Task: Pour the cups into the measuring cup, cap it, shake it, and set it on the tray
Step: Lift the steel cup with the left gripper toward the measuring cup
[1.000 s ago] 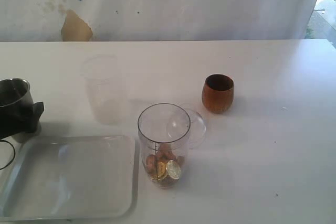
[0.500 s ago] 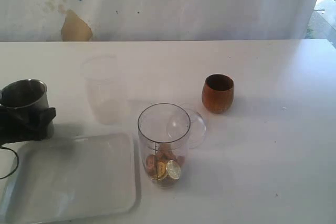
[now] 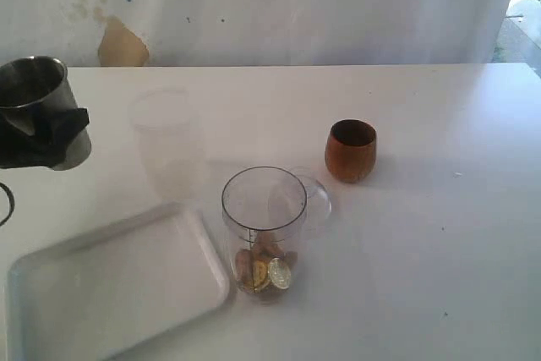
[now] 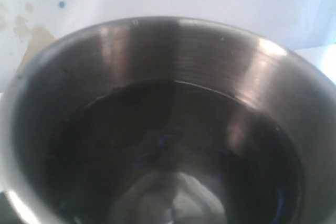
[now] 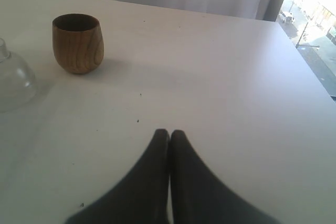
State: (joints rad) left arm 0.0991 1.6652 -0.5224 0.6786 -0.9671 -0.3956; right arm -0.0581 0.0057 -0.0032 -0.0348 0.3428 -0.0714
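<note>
My left gripper [image 3: 44,138] is shut on the stainless-steel tumbler [image 3: 34,99] and holds it in the air at the far left, slightly tilted. In the left wrist view the tumbler's dark inside [image 4: 173,145] fills the picture and hides the fingers. The measuring cup [image 3: 264,230] stands mid-table with coins in its bottom. The brown wooden cup [image 3: 351,150] [image 5: 77,42] stands upright to its right and further back. The white tray [image 3: 101,293] lies skewed at the front left. My right gripper [image 5: 169,132] is shut and empty, well above bare table.
A clear domed lid [image 3: 304,200] [image 5: 13,80] lies just behind the measuring cup. A frosted unmarked cup [image 3: 166,145] stands at the back left. A white curtain [image 3: 270,6] hangs behind the table; the table's far edge shows at the right [image 5: 310,66].
The left gripper closed on the steel tumbler and lifted it well above the table. The tray has turned, its far edge now slanting.
</note>
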